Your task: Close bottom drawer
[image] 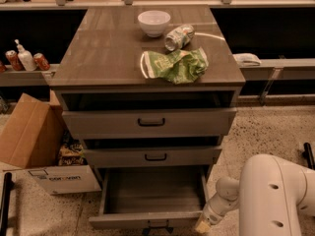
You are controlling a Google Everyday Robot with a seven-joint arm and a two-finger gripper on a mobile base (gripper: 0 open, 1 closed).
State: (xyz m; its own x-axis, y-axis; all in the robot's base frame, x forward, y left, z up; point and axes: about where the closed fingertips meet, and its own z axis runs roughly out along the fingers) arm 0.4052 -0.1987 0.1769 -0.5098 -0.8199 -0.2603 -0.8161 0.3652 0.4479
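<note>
The bottom drawer [152, 195] is the lowest of the cabinet's three grey drawers and stands pulled far out, its grey box interior showing. Its front panel [145, 221] runs along the bottom edge of the view, with a small black handle at its lower middle. My gripper [202, 226] is low at the drawer's front right corner, close against the right end of the front panel. My white arm [268, 195] fills the lower right.
The mid-sized drawer [152, 156] and the tallest drawer [150, 123] above stand slightly out. On the cabinet top are a white bowl [153, 22], a can [178, 36] and a green bag [174, 65]. A cardboard box [29, 136] sits on the floor at left.
</note>
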